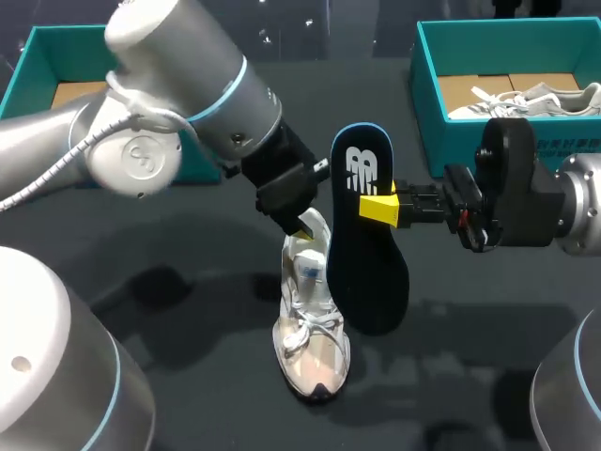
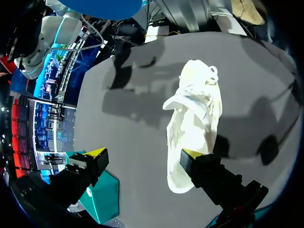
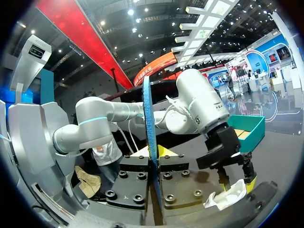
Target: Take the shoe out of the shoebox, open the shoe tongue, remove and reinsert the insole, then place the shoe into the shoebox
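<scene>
A cream shoe point(image 1: 315, 348) lies on the dark table, toe towards the front edge. My left gripper point(image 1: 302, 224) hangs open just above its heel opening. In the left wrist view the left gripper point(image 2: 145, 153) stands wide apart, one finger against the heel of the shoe point(image 2: 194, 118), holding nothing. My right gripper point(image 1: 378, 209) is shut on a dark navy insole point(image 1: 362, 272) with a blue rim, held upright beside the shoe. The right wrist view shows that insole point(image 3: 148, 118) edge-on in my right gripper point(image 3: 153, 152), with the shoe point(image 3: 228, 197) beyond.
A teal shoebox point(image 1: 427, 85) stands at the back right with a second pale shoe point(image 1: 535, 99) inside. Another teal box point(image 1: 38, 56) sits at the back left, partly behind my left arm. Bare dark tabletop point(image 1: 188, 310) lies left of the shoe.
</scene>
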Tool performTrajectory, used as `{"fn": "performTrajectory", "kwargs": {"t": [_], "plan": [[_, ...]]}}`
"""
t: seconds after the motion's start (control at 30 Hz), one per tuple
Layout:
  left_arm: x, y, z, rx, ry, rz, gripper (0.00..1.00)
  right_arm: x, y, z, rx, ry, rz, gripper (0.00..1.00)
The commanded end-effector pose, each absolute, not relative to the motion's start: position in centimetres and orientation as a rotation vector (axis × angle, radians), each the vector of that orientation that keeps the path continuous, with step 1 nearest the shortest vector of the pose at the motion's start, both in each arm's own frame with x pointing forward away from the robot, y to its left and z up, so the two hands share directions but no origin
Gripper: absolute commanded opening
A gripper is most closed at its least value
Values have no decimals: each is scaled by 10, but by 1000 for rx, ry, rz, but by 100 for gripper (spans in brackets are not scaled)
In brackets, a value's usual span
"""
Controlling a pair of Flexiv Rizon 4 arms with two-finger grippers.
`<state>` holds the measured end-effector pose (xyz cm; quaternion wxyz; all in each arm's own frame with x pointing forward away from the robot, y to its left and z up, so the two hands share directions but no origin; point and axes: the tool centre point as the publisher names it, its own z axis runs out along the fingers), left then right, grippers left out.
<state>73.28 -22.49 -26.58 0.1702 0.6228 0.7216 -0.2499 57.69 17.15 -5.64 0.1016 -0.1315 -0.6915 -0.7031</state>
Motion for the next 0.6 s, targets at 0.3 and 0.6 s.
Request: {"fn": "performTrajectory", "kwargs": {"t": [0.3, 0.6], "plan": [[737, -225, -232, 1539, 1711, -910, 100, 577, 173, -57, -390, -2042, -2078, 0], [752, -223, -193, 1409, 1502, -987, 100, 577, 173, -57, -390, -2042, -2078, 0]]}}
